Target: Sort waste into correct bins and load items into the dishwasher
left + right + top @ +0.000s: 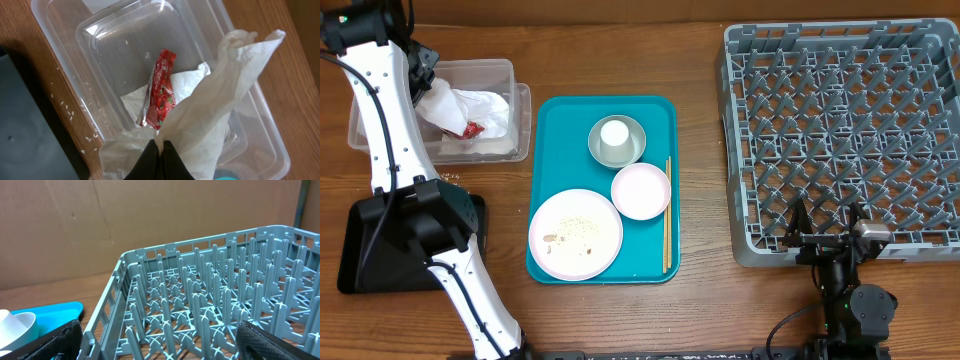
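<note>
- Dish rack point(842, 135), the biggest thing on the tabletop point(620, 50), sits at the right with no dishes in it. The right claw point(826, 215) is spread wide at the rack's near edge and grasps nothing.
- Teal tray point(552, 130), in the middle, carries everything not yet loaded:
  - the large plate point(575, 233), with rice and scraps on it
  - the small dish point(640, 190)
  - the grey bowl point(632, 150) with the white cup point(614, 134) inside
  - the chopsticks point(667, 215) along the right edge
- Black tray point(370, 250) lies front left, partly under the left arm.
- Clear tub point(115, 45) stands back left, directly beneath the left claw point(161, 150).
- Napkin point(220, 95):
  - To drop it well, I would first move toward the tub's middle and go lower. One loose flap seems to reach past the rim and could drape outside.
  - I would then let go and lift straight up, so the paper does not cling.
  - The left claw is clenched on a bunched end of the napkin, and the rest hangs away from the claw over the tub.
- Red wrapper point(160, 90) already lies inside the tub on white paper, just beyond the claw's tips.
- Rice grains point(67, 112) are scattered on the tabletop between the tub and the black tray.
</note>
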